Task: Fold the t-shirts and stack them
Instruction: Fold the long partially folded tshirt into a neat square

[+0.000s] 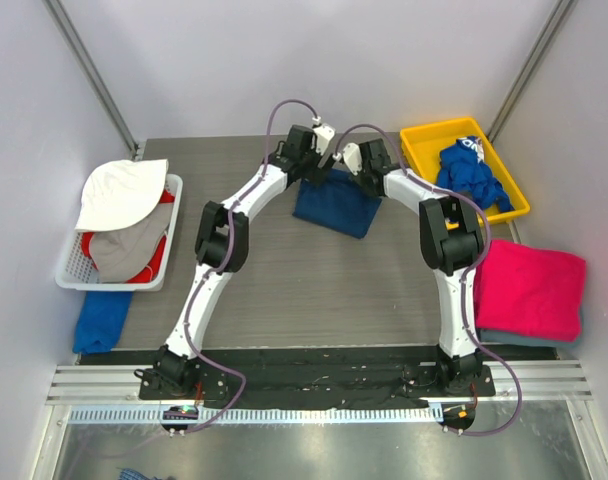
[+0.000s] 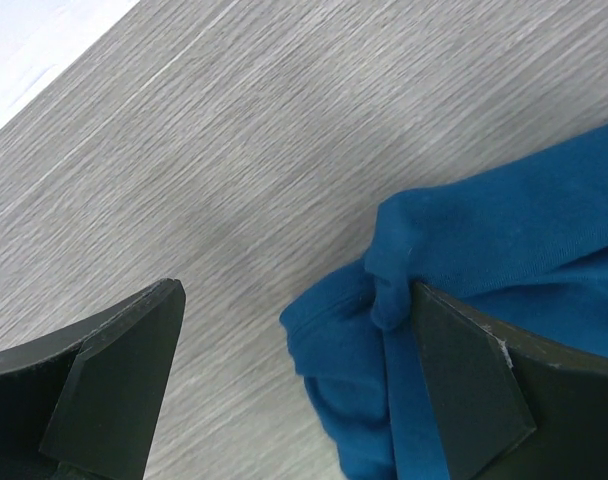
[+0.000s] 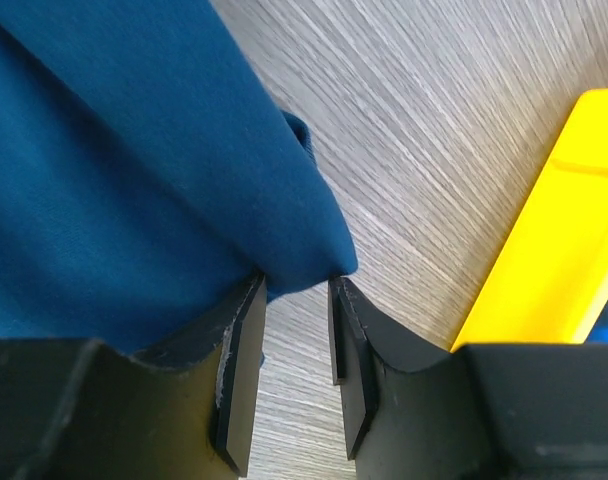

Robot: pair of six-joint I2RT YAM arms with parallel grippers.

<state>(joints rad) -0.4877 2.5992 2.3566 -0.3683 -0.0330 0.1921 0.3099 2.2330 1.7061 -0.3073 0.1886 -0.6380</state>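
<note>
Both arms reach to the far middle of the bench [image 1: 284, 280], their claws side by side over a dark blue tee [image 1: 334, 208] folded into a rough rectangle.

The left claw [image 1: 309, 172] is spread wide and pinches nothing. In its wrist view, bare bench shows across most of the gap of the left claw [image 2: 294, 370]. A bunched corner of the dark blue tee [image 2: 514, 230] presses against the inner face of one finger [image 2: 469, 390], while the other finger [image 2: 114, 390] is clear of the cloth.

The right claw [image 1: 356, 172] is drawn nearly together. In its own view the right claw [image 3: 296, 285] has a rounded fold of the dark blue tee [image 3: 104, 180] sitting between its tips, but it is not pinching that edge. The rest of the cloth spreads away to one side of it.

Close on the outer side of the right claw is a yellow bin [image 1: 414, 140], its wall also visible in the wrist view [image 3: 554, 250], with a crumpled royal-blue tee [image 1: 469, 178] inside. Nearer the right arm's base lies a folded pink tee [image 1: 529, 290]. Well away on the left claw's side stands a white basket [image 1: 69, 275] of heaped cloth.
</note>
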